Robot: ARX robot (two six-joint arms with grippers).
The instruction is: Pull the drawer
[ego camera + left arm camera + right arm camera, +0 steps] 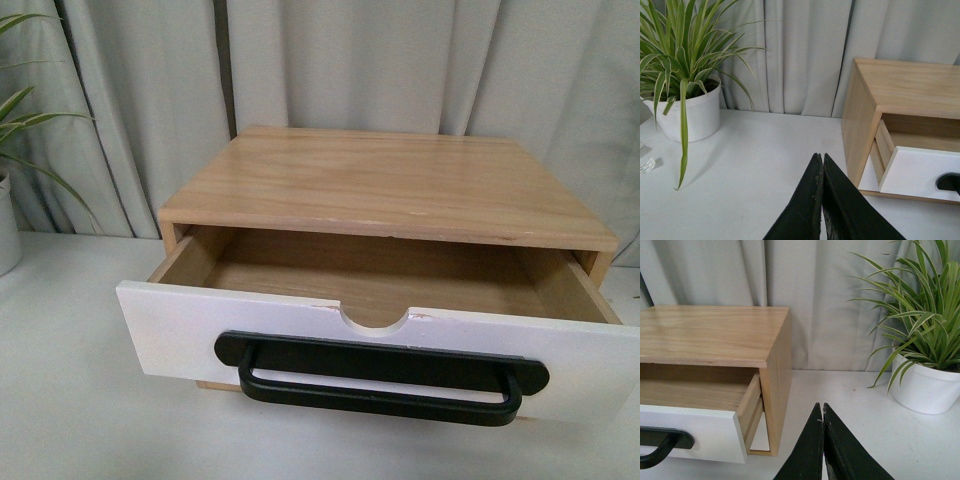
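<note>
Standing pulled out of its wooden cabinet (390,180) on the white worktop (70,400): the drawer (300,335), black bar handle (380,385), in all three views. Wrist views alone add left gripper (821,159) and right gripper (822,407), both closed, empty, each beside a potted plant (687,107).

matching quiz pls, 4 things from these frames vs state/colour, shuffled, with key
1. drawer
2. bar handle
3. left gripper
4. plant pot

A. black
B. shut, holding nothing
C. pulled partly out, empty
D. white, leaves striped green

Pairs: 1-C, 2-A, 3-B, 4-D
</note>
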